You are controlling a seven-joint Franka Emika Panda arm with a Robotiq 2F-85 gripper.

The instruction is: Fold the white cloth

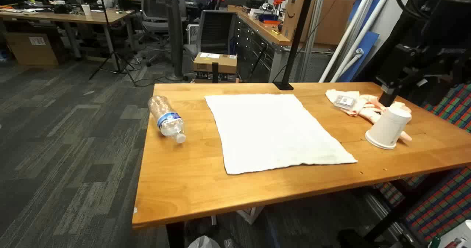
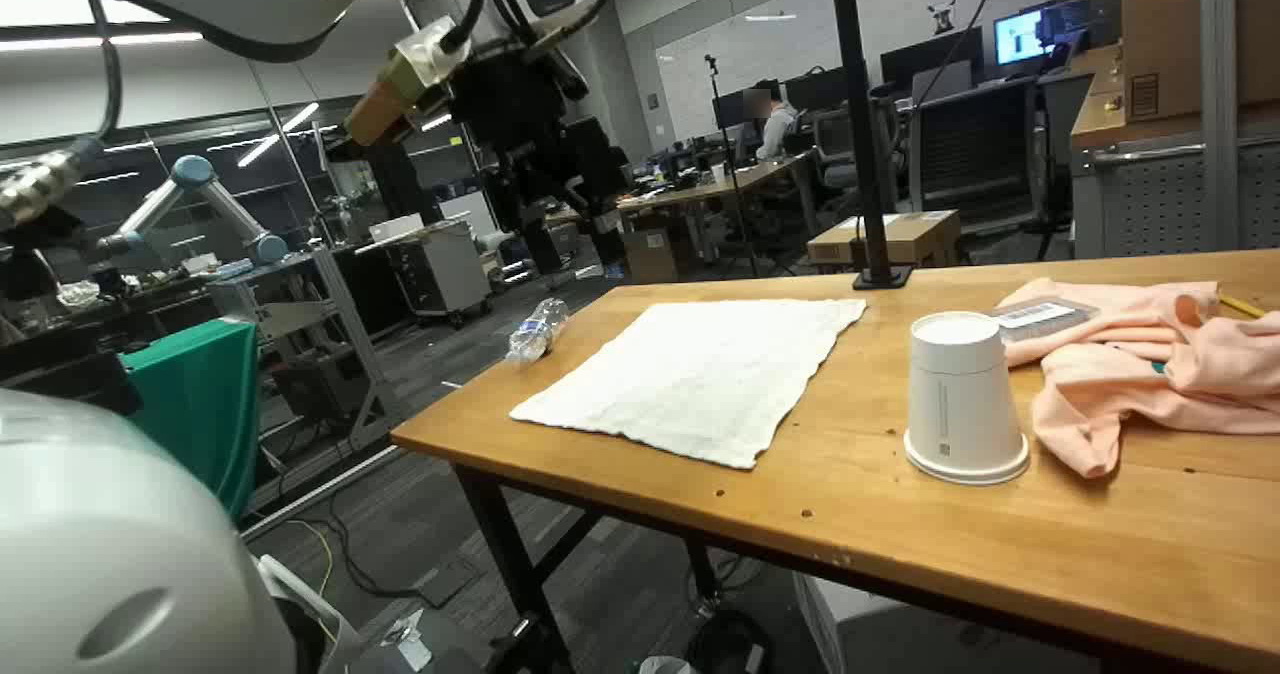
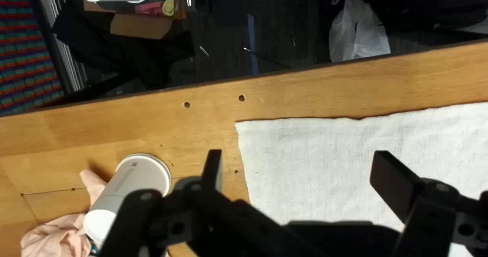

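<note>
Spotting in an exterior view, farthest left of the claw (image 3: pixel 297 167), a clear bottle (image 1: pixel 167 117) on its side on the worktop (image 1: pixel 184 189). Next, noting the white cloth (image 1: pixel 272 134), spread flat, left of and lower than the claw. Nearer the claw, also to its left, logging a labelled clear case (image 1: pixel 345 101) lying on rumpled peach fabric (image 1: pixel 366 106). Catching an upturned white cup (image 1: pixel 388 128) below the claw there, left of it in the wrist view, just beside the fabric; cannot tell if touching. Finding the claw itself rightmost, hanging above the worktop, set wide; can see white cloth and a strip of worktop between the jaws.
</note>
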